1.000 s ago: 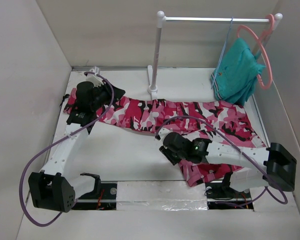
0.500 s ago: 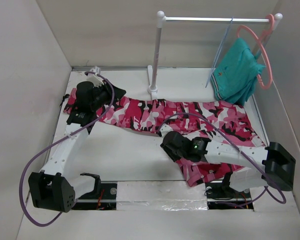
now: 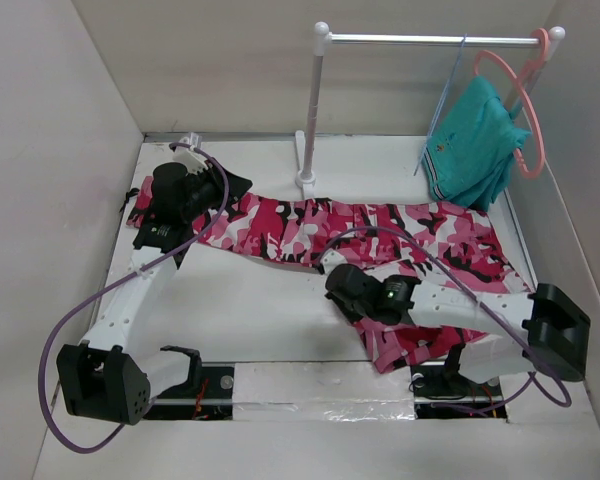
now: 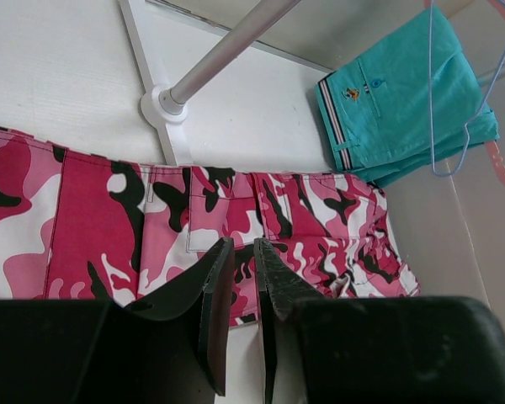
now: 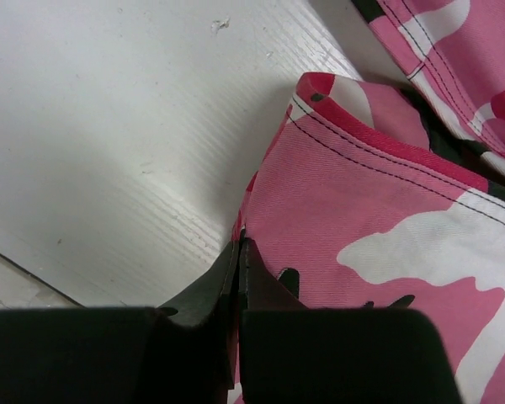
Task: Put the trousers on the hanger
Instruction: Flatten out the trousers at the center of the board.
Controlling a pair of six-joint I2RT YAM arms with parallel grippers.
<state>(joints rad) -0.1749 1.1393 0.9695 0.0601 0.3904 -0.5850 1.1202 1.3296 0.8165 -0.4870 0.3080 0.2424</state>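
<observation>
The camouflage trousers [image 3: 310, 225] lie flat across the table from far left to right, with one leg folded back toward the near right. They also show in the left wrist view [image 4: 93, 227] and the right wrist view [image 5: 387, 202]. My right gripper [image 3: 342, 298] is shut on the edge of that folded leg, low over the table. My left gripper [image 3: 225, 186] hovers above the trousers' left end, its jaws nearly together and empty. The light-blue wire hanger [image 3: 443, 98] hangs from the rail in front of the teal garment and also shows in the left wrist view [image 4: 430, 84].
A white rail stand [image 3: 315, 110] has its base [image 3: 306, 181] just behind the trousers. A salmon-pink hanger [image 3: 527, 120] and a teal garment [image 3: 475, 145] hang at the rail's right end. White walls close in the table on the left, back and right.
My right gripper has shifted slightly and shut on the edge of the folded leg. The blue hanger has swung a little. The left arm has not moved.
</observation>
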